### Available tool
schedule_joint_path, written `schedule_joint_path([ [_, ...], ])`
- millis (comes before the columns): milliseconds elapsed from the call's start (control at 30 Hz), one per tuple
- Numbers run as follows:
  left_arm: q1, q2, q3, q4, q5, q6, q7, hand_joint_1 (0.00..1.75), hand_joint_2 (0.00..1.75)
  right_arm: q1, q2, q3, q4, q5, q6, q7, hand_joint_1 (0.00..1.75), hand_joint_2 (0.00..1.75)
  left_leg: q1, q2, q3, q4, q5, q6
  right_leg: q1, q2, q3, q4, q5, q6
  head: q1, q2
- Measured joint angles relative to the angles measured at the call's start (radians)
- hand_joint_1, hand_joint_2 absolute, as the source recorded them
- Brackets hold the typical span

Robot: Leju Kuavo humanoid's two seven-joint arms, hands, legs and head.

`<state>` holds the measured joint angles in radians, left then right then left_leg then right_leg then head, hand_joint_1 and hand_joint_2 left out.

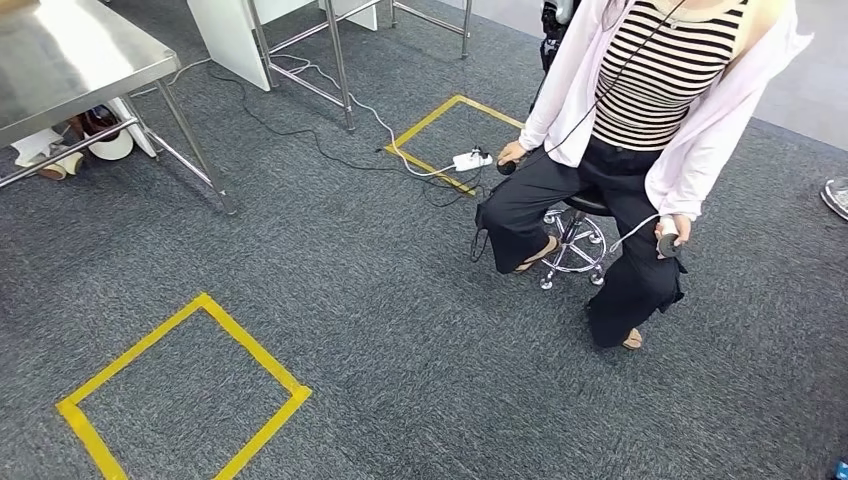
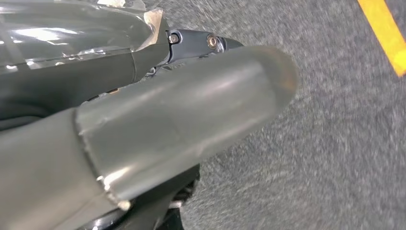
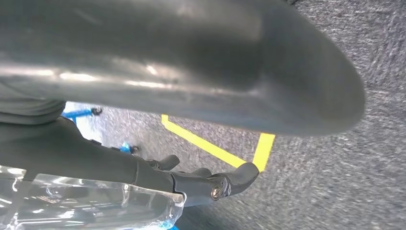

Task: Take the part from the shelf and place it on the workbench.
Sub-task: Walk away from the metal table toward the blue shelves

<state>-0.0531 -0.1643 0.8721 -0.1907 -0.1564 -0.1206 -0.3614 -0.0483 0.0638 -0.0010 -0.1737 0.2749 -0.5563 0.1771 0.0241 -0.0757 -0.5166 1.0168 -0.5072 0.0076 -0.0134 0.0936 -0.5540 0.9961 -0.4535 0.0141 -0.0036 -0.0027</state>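
Left hand [image 2: 158, 124] and right hand [image 3: 191, 81] hang above grey carpet [image 1: 400, 330]; their grasp cannot be told, possibly empty. Seated person [image 1: 640, 130] nearby.

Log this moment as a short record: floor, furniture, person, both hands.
floor: grey carpet, yellow tape square near, a second yellow tape square farther off
furniture: steel table at upper left
person: seated on a wheeled stool, a small dark device in each hand
power strip: white power strip on the far square's edge
left hand: left hand over carpet
right hand: right hand over carpet
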Motion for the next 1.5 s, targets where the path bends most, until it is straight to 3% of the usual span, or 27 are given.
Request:
schedule_joint_path([
  [33,0.0,0.0,0.0,0.0,0.0,0.0,0.0,0.0,0.0,0.0,0.0,0.0,0.0,0.0,0.0,0.002,0.0,0.0,-0.003,0.0,0.0,-0.006,-0.003,0.003,0.001,0.01,-0.007,0.0,0.004,0.007,0.0,0.0],
  [100,-0.002,-0.003,-0.001,0.0,-0.003,-0.001,0.0,0.0,0.0,0.002,-0.001,-0.002,0.0,-0.001,-0.002,0.007,0.0,0.0,-0.007,0.023,-0.002,-0.012,0.005,0.017,-0.001,0.022,-0.022,0.001,0.009,0.021,0.0,0.0],
  [167,-0.003,-0.006,-0.002,0.0,-0.008,-0.002,0.001,0.0,0.0,0.004,-0.001,-0.003,0.0,-0.004,-0.004,0.012,0.0,0.0,-0.006,0.05,-0.003,-0.021,0.014,0.034,0.0,-0.014,-0.052,0.048,-0.016,0.023,0.004,0.0],
  [233,-0.001,-0.006,-0.003,0.0,-0.015,-0.002,0.004,0.0,0.0,0.002,0.0,-0.005,0.0,-0.006,-0.007,0.016,0.0,0.0,-0.008,0.08,-0.006,-0.023,0.017,0.042,0.001,-0.064,-0.113,0.175,-0.077,0.018,0.009,0.0],
  [300,-0.001,-0.006,-0.005,0.0,-0.02,-0.002,0.009,0.0,0.0,0.003,0.001,-0.007,0.0,-0.009,-0.008,0.021,0.0,0.0,-0.011,0.109,-0.009,-0.023,0.017,0.042,0.0,-0.08,-0.162,0.287,-0.117,0.021,0.01,0.0],
  [333,-0.001,-0.006,-0.007,0.0,-0.022,-0.002,0.01,0.0,0.0,0.005,0.001,-0.007,0.0,-0.01,-0.009,0.024,0.0,0.0,-0.012,0.121,-0.009,-0.023,0.017,0.042,0.0,-0.083,-0.16,0.294,-0.116,0.027,0.01,0.0],
  [400,-0.003,-0.006,-0.012,0.0,-0.025,-0.002,0.011,0.0,0.0,0.007,0.001,-0.008,0.0,-0.012,-0.01,0.028,0.0,0.0,-0.013,0.144,-0.007,-0.023,0.016,0.041,-0.001,-0.101,-0.097,0.191,-0.079,0.039,0.01,0.0],
  [433,-0.004,-0.006,-0.015,0.0,-0.027,-0.002,0.012,0.0,0.0,0.007,0.001,-0.009,0.0,-0.013,-0.01,0.029,0.0,0.0,-0.014,0.153,-0.005,-0.022,0.015,0.038,0.0,-0.129,-0.053,0.113,-0.057,0.041,0.01,0.0],
  [500,-0.005,-0.007,-0.021,0.0,-0.03,-0.002,0.013,0.0,0.0,0.003,0.002,-0.01,0.0,-0.014,-0.012,0.03,0.0,0.0,-0.02,0.172,0.0,-0.021,0.009,0.028,0.005,-0.17,0.003,0.011,-0.027,0.033,0.008,0.0],
  [533,-0.006,-0.007,-0.024,0.0,-0.031,-0.002,0.014,0.0,0.0,0.002,0.002,-0.012,0.0,-0.014,-0.013,0.031,0.0,0.0,-0.022,0.182,0.003,-0.02,0.006,0.023,0.008,-0.176,0.008,-0.003,-0.023,0.026,0.006,0.0],
  [633,-0.01,-0.007,-0.027,0.0,-0.034,-0.003,0.017,0.0,0.0,0.004,0.003,-0.016,0.0,-0.016,-0.016,0.033,0.0,0.0,-0.019,0.202,0.01,-0.021,-0.001,0.008,0.008,-0.146,0.003,-0.006,-0.017,0.01,0.005,0.0],
  [700,-0.012,-0.007,-0.028,0.0,-0.038,-0.004,0.019,0.0,0.0,0.004,0.003,-0.02,0.0,-0.019,-0.019,0.034,0.0,0.0,-0.014,0.157,-0.003,0.015,-0.03,-0.002,-0.001,-0.129,0.008,-0.009,-0.011,-0.001,0.003,0.0],
  [767,-0.009,-0.007,-0.028,0.0,-0.041,-0.006,0.022,0.0,0.0,0.003,0.004,-0.025,0.0,-0.023,-0.022,0.037,0.0,0.0,-0.011,0.096,-0.051,0.125,-0.097,-0.008,-0.004,-0.107,0.008,-0.009,-0.007,-0.011,0.001,0.0],
  [833,-0.005,-0.007,-0.028,0.001,-0.042,-0.009,0.025,0.0,0.0,0.004,0.006,-0.029,0.0,-0.027,-0.023,0.042,0.0,0.0,-0.011,0.079,-0.108,0.243,-0.141,-0.008,-0.002,-0.08,0.007,-0.008,-0.005,-0.015,0.001,0.0],
  [867,-0.004,-0.007,-0.028,0.001,-0.043,-0.011,0.026,0.0,0.0,0.006,0.006,-0.031,0.0,-0.029,-0.023,0.044,0.0,0.0,-0.011,0.077,-0.12,0.263,-0.135,-0.008,-0.001,-0.066,0.008,-0.008,-0.005,-0.015,0.001,0.0],
  [900,-0.003,-0.007,-0.029,0.001,-0.045,-0.012,0.026,0.0,0.0,0.007,0.007,-0.033,0.0,-0.032,-0.023,0.045,0.0,0.0,-0.01,0.075,-0.115,0.242,-0.109,-0.006,-0.001,-0.052,0.01,-0.007,-0.005,-0.015,0.001,0.0],
  [933,-0.003,-0.007,-0.029,0.001,-0.047,-0.013,0.026,0.0,0.0,0.008,0.008,-0.035,0.0,-0.035,-0.023,0.046,0.0,0.0,-0.008,0.068,-0.094,0.189,-0.071,-0.004,-0.001,-0.038,0.012,-0.006,-0.006,-0.014,0.001,0.0],
  [1000,-0.003,-0.007,-0.03,0.001,-0.05,-0.014,0.027,0.0,0.0,0.007,0.009,-0.039,0.0,-0.038,-0.023,0.046,0.0,0.0,-0.001,0.022,-0.044,0.062,-0.005,-0.002,0.002,-0.013,0.01,-0.002,-0.007,-0.012,0.002,0.0],
  [1067,-0.003,-0.006,-0.033,0.001,-0.051,-0.014,0.028,0.0,0.0,0.006,0.01,-0.045,0.0,-0.043,-0.022,0.046,0.0,0.0,-0.001,-0.011,-0.024,0.004,0.012,0.002,0.004,0.009,-0.002,0.002,-0.005,-0.001,0.003,0.0],
  [1133,-0.005,-0.007,-0.04,0.001,-0.053,-0.014,0.028,0.0,0.0,0.008,0.011,-0.052,0.0,-0.051,-0.02,0.044,0.0,0.0,-0.008,0.006,-0.024,-0.003,0.015,0.015,0.002,0.028,-0.015,0.002,0.0,0.015,0.003,0.0],
  [1200,-0.006,-0.008,-0.044,0.001,-0.054,-0.014,0.029,0.0,0.0,0.011,0.012,-0.058,0.0,-0.058,-0.018,0.043,0.0,0.0,-0.009,0.031,-0.021,-0.014,0.023,0.032,0.001,0.001,-0.035,0.031,-0.016,0.023,0.004,0.0],
  [1267,-0.006,-0.008,-0.046,0.001,-0.055,-0.014,0.029,0.0,0.0,0.009,0.014,-0.062,0.0,-0.06,-0.016,0.043,0.0,0.0,-0.011,0.06,-0.02,-0.02,0.027,0.043,0.001,-0.055,-0.086,0.137,-0.071,0.018,0.007,0.0],
  [1333,-0.004,-0.007,-0.047,0.001,-0.056,-0.014,0.029,0.0,0.0,0.008,0.016,-0.065,0.0,-0.06,-0.013,0.042,0.0,0.0,-0.015,0.091,-0.022,-0.019,0.026,0.046,0.0,-0.078,-0.146,0.266,-0.125,0.02,0.009,0.0],
  [1367,-0.004,-0.007,-0.047,0.001,-0.056,-0.014,0.029,0.0,0.0,0.009,0.016,-0.066,0.0,-0.061,-0.012,0.042,0.0,0.0,-0.016,0.105,-0.022,-0.019,0.026,0.046,-0.002,-0.081,-0.156,0.294,-0.132,0.025,0.009,0.0],
  [1400,-0.005,-0.007,-0.047,0.001,-0.057,-0.014,0.029,0.0,0.0,0.011,0.016,-0.068,0.0,-0.063,-0.01,0.042,0.0,0.0,-0.017,0.117,-0.022,-0.019,0.026,0.046,-0.003,-0.084,-0.146,0.281,-0.123,0.032,0.009,0.0],
  [1433,-0.005,-0.007,-0.048,0.001,-0.058,-0.014,0.029,0.0,0.0,0.012,0.016,-0.07,0.0,-0.064,-0.009,0.042,0.0,0.0,-0.017,0.129,-0.021,-0.019,0.025,0.045,-0.004,-0.092,-0.114,0.227,-0.102,0.04,0.009,0.0],
  [1500,-0.006,-0.008,-0.05,0.001,-0.059,-0.014,0.029,0.0,0.0,0.012,0.016,-0.074,0.0,-0.066,-0.004,0.042,0.0,0.0,-0.02,0.149,-0.018,-0.018,0.022,0.039,-0.003,-0.135,-0.03,0.077,-0.054,0.047,0.009,0.0],
])
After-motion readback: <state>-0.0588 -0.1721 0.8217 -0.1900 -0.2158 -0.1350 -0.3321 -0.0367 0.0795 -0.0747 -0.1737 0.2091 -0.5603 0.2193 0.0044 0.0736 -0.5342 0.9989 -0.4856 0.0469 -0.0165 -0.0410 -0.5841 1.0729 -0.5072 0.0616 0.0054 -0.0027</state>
